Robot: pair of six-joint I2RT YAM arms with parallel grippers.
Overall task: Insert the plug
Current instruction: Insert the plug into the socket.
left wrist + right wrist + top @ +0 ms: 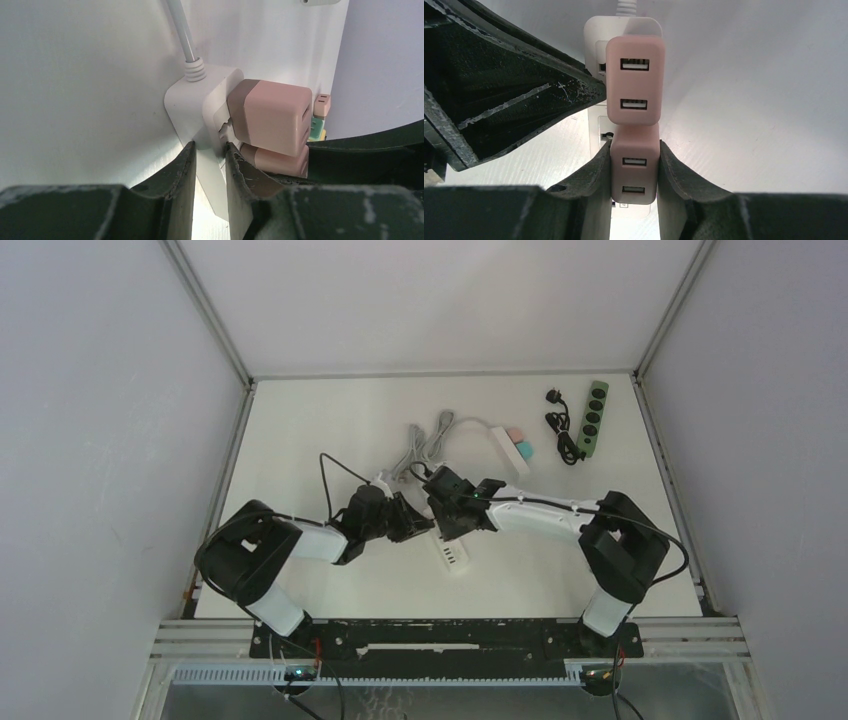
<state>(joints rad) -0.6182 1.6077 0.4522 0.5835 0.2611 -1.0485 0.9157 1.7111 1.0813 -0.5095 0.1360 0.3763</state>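
Observation:
A white power strip (pixel 455 558) lies mid-table between both arms, its cord running back. My left gripper (pixel 412 525) is shut on the strip's body, the fingers pinching its sides in the left wrist view (pixel 210 150). One pink USB charger plug (pixel 635 80) sits in the strip (pixel 594 30) near the cord end. My right gripper (pixel 452 520) is shut on a second pink charger plug (pixel 634 172) right beside the first, pressed against the strip's face. Both plugs show from the side in the left wrist view (pixel 275 120). Their prongs are hidden.
A second white power strip (pixel 508 447) with a pink and a teal plug lies at the back with its grey cord (pixel 428 440). A green power strip (pixel 593 418) with a black cord (pixel 562 430) lies at the back right. Walls enclose the table.

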